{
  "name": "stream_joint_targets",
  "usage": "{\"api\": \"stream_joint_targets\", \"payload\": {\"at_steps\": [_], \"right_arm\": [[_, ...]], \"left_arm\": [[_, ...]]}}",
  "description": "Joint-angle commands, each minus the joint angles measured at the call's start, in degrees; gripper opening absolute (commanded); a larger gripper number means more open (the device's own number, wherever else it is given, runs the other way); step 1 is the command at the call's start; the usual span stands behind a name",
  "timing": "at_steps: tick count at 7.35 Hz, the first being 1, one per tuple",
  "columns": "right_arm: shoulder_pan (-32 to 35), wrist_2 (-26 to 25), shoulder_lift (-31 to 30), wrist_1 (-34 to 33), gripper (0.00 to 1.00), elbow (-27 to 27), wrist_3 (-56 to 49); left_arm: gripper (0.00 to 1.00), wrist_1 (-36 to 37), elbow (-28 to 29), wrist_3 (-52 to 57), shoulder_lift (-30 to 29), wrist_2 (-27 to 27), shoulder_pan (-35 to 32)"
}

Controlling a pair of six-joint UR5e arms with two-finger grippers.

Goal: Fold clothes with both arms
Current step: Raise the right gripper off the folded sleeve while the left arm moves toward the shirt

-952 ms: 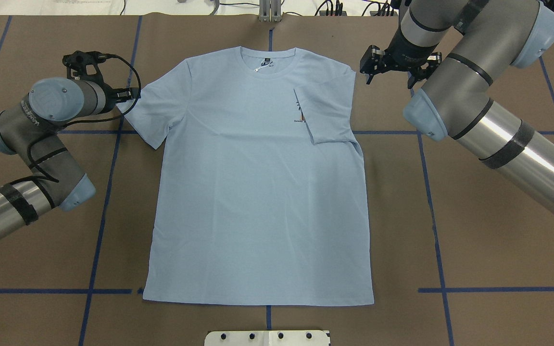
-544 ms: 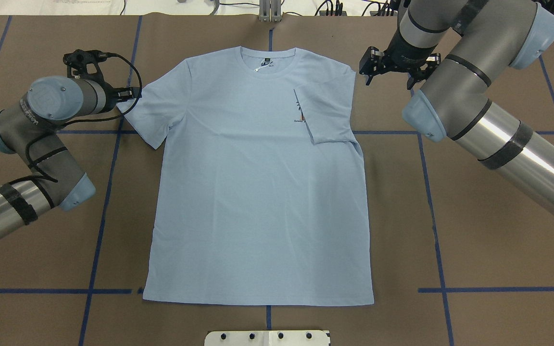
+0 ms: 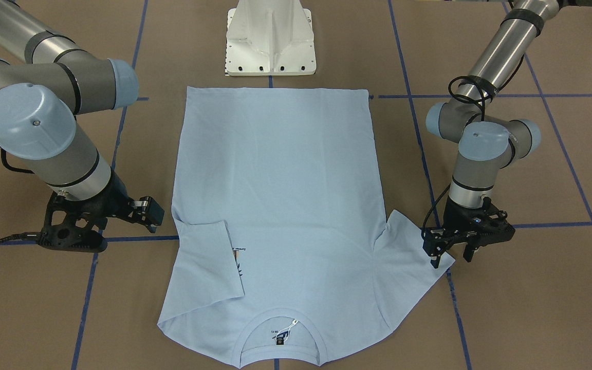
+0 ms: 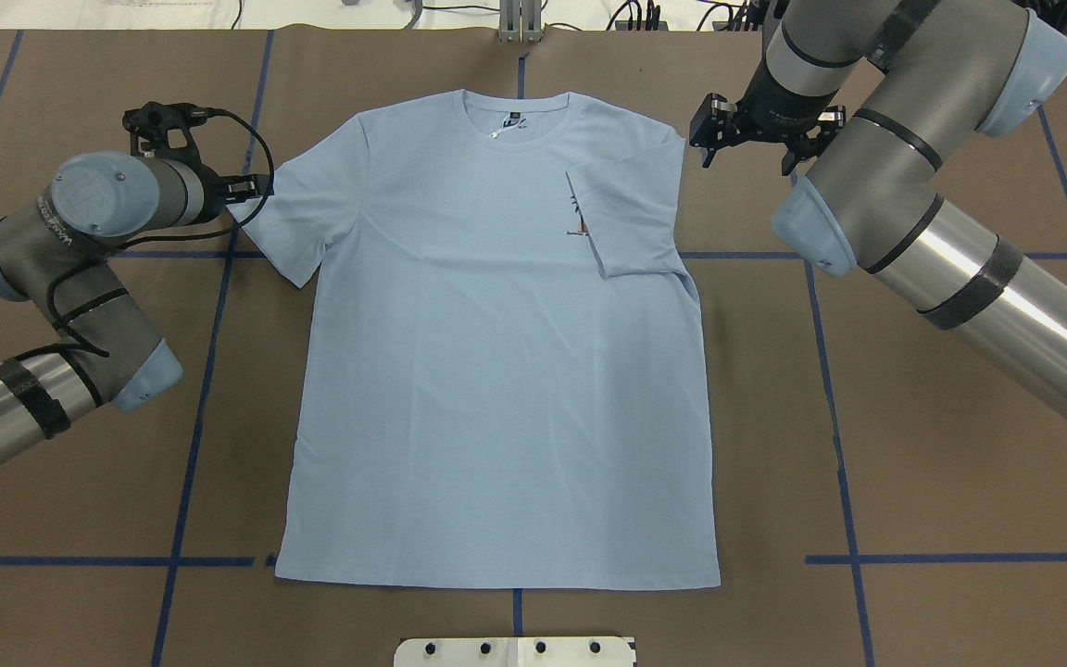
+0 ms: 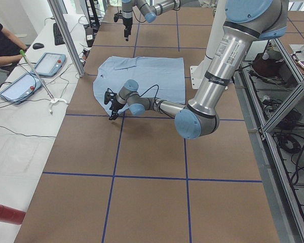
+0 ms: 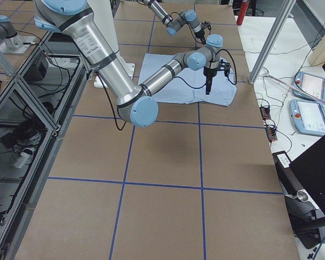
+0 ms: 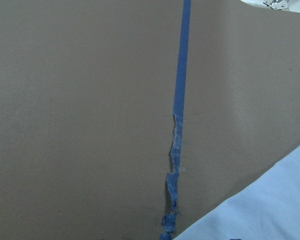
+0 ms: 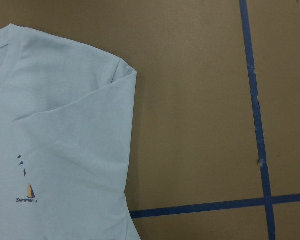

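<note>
My worktop (image 4: pixel 913 463) is covered in brown sheeting, marked into large squares by blue tape lines (image 4: pixel 201 417); one stretch of tape (image 7: pixel 173 155) is torn and ragged along its edge. A white base plate (image 3: pixel 270 38) is bolted at the worktop's middle on my side. Across from me runs a white side bench (image 5: pixel 20 147) with two tablet-like pendants (image 5: pixel 49 64) lying flat, a keyboard (image 5: pixel 58 33), a mouse (image 5: pixel 38 46) and a red cylinder (image 5: pixel 7 213). A person's arm (image 5: pixel 2 43) reaches in at its far end.
</note>
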Motion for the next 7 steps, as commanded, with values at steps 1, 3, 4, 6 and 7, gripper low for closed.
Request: {"api": "stream_joint_targets", "payload": {"at_steps": [1, 3, 4, 6, 7], "right_arm": [[-0.06, 0.0, 0.01, 0.07, 1.0, 0.0, 0.0], [-0.15, 0.0, 0.01, 0.07, 1.0, 0.0, 0.0], [-0.15, 0.0, 0.01, 0.07, 1.0, 0.0, 0.0], [-0.06, 0.0, 0.01, 0.07, 1.0, 0.0, 0.0], [-0.06, 0.0, 0.01, 0.07, 1.0, 0.0, 0.0]], "left_arm": [[0.87, -0.07, 0.08, -0.01, 0.03, -0.01, 0.09], [0.81, -0.07, 0.25, -0.01, 0.03, -0.01, 0.18], [0.81, -0.07, 0.25, -0.1, 0.03, -0.01, 0.27], [0.69, -0.07, 0.16, -0.19, 0.03, -0.01, 0.36], [0.56, -0.07, 0.16, -0.1, 0.03, -0.1, 0.36]]}}
